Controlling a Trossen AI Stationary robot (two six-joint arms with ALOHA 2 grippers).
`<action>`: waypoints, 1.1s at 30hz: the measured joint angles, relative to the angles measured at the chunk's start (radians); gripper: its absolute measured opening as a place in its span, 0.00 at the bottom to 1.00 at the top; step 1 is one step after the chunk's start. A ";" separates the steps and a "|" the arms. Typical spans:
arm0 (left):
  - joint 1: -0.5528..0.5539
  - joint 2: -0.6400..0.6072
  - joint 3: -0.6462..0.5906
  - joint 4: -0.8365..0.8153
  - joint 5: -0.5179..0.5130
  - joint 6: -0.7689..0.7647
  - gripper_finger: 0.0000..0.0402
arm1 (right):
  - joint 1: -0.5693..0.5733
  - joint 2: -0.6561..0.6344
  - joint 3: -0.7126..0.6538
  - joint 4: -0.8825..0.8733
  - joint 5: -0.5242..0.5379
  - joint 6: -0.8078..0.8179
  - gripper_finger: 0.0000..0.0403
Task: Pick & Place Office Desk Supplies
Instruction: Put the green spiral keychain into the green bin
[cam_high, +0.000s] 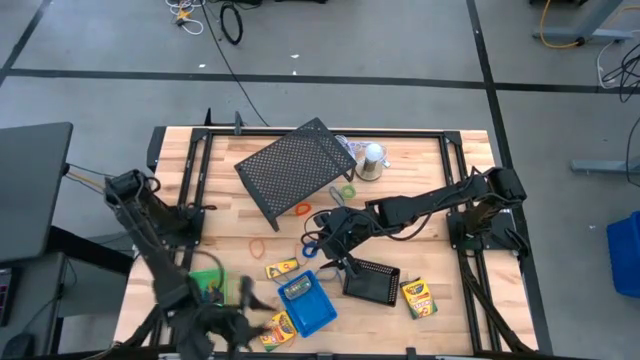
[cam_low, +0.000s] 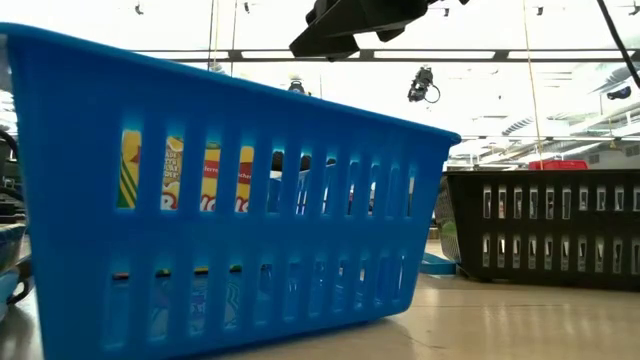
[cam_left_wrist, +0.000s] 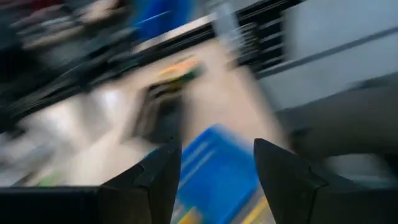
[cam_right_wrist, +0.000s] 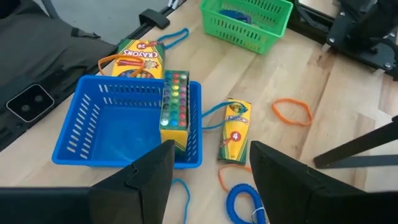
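A blue tray (cam_right_wrist: 127, 127) stands on the table near its front edge, with a crayon box (cam_right_wrist: 175, 109) leaning against its inner wall. My left gripper (cam_high: 252, 308) hovers open just left of this tray (cam_left_wrist: 214, 177), nothing between its fingers. My right gripper (cam_right_wrist: 211, 171) hangs open above the tray's far right side (cam_high: 338, 262), also with nothing between its fingers. A second crayon box (cam_right_wrist: 234, 130) lies flat beside the tray, and a third (cam_right_wrist: 139, 57) lies beyond it. An orange loop (cam_right_wrist: 292, 111) and a green tray (cam_right_wrist: 247, 18) rest on the wood.
A small black mesh tray (cam_high: 372, 282) and another crayon box (cam_high: 418, 297) lie right of the blue tray. The large black mesh rack (cam_high: 296, 168) and a silver domed thing (cam_high: 371, 160) stand at the back. Loops (cam_high: 302, 209) lie mid-table. A blue coil (cam_right_wrist: 244, 200) lies below my right gripper.
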 joint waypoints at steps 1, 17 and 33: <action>0.020 0.000 -0.007 0.094 0.098 0.068 0.52 | 0.002 0.000 0.000 -0.001 0.000 0.000 0.54; 0.311 -0.176 -0.277 0.513 0.560 0.458 0.52 | 0.054 0.000 0.000 0.024 -0.092 -0.003 0.54; 0.357 -0.758 -1.025 0.836 0.264 0.333 0.51 | 0.021 0.000 0.000 -0.137 0.062 0.001 0.54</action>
